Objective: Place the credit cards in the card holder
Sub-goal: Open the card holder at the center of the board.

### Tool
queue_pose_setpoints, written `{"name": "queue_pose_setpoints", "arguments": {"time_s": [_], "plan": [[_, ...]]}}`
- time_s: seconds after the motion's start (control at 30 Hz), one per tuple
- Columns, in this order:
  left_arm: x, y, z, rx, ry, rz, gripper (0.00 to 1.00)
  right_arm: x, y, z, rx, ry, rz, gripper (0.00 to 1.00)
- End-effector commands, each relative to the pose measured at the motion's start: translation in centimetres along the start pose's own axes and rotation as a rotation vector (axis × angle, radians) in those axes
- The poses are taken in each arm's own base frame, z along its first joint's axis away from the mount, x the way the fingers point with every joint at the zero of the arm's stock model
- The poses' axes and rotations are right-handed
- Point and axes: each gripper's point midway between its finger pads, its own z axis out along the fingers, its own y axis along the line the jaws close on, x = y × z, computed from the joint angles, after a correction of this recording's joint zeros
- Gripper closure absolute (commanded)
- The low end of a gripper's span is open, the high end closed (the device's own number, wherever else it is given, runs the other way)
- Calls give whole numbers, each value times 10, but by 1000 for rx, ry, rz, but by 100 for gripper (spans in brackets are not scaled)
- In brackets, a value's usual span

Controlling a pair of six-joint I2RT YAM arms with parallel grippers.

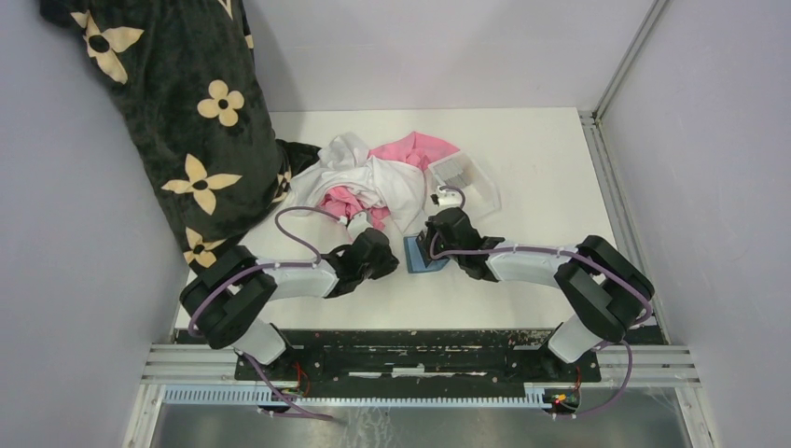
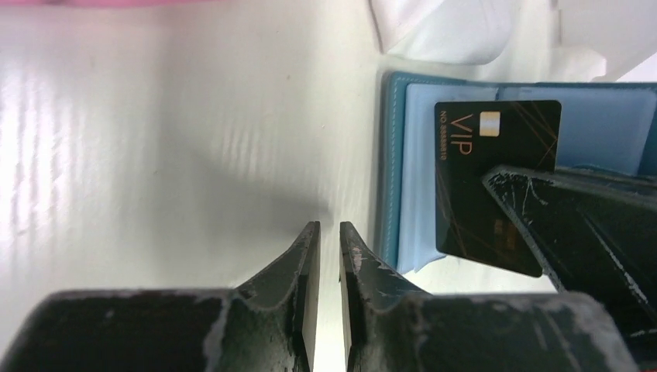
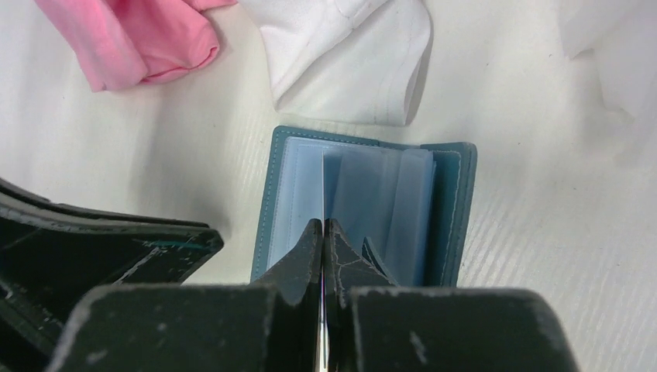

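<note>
The teal-blue card holder (image 1: 437, 265) lies open on the white table, its clear inner slots facing up in the right wrist view (image 3: 453, 201). My right gripper (image 3: 323, 225) is shut on a dark credit card with gold "VIP" lettering (image 2: 496, 178). It holds the card on edge over the holder's (image 2: 395, 155) slots. The card shows only as a thin line between the right jaws. My left gripper (image 2: 329, 229) is just left of the holder, with a narrow gap between its jaws and nothing in it. Grey cards (image 1: 454, 171) lie in a clear tray.
The clear plastic tray (image 1: 471, 182) stands behind the holder. A pile of white and pink clothes (image 1: 373, 177) lies close behind both grippers, with white cloth (image 3: 349, 54) almost touching the holder. A dark floral fabric (image 1: 187, 121) hangs at the far left.
</note>
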Motion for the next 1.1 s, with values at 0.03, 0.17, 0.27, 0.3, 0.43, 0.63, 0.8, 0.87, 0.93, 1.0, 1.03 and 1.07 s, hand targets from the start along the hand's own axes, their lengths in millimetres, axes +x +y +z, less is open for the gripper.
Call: {"name": "queue_pose_setpoints", "arguments": {"time_s": [0.03, 0.17, 0.27, 0.3, 0.43, 0.63, 0.8, 0.87, 0.93, 1.0, 1.03, 1.07], "plan": [[-4, 11, -20, -63, -14, 94, 77, 1, 2, 1, 21, 10, -35, 99], [-3, -19, -20, 48, -13, 67, 77, -1, 3, 0, 28, 6, -41, 99], [-1, -37, -16, 110, 4, 60, 77, -2, 4, -1, 32, 4, -43, 99], [0, -44, -14, 129, 11, 63, 77, -3, 5, -2, 30, 1, -43, 99], [1, -61, -11, 173, 19, 63, 77, -9, 9, -4, 25, -4, -47, 99], [-3, -72, -7, 189, 8, 64, 76, -15, 11, -7, 22, -10, -49, 99], [2, -76, 2, 181, 20, 75, 76, -15, 11, -8, 22, -9, -52, 99], [4, -77, 6, 176, 23, 77, 76, -15, 11, -9, 23, -8, -53, 99], [6, -77, 10, 168, 25, 83, 76, -16, 11, -9, 20, -11, -54, 99], [7, -73, 13, 150, 23, 87, 76, -18, 12, -11, 17, -15, -55, 99], [9, -69, 15, 137, 23, 88, 76, -18, 13, -11, 15, -14, -55, 99], [10, -64, 17, 120, 19, 87, 76, -20, 14, -12, 11, -16, -54, 99]]}}
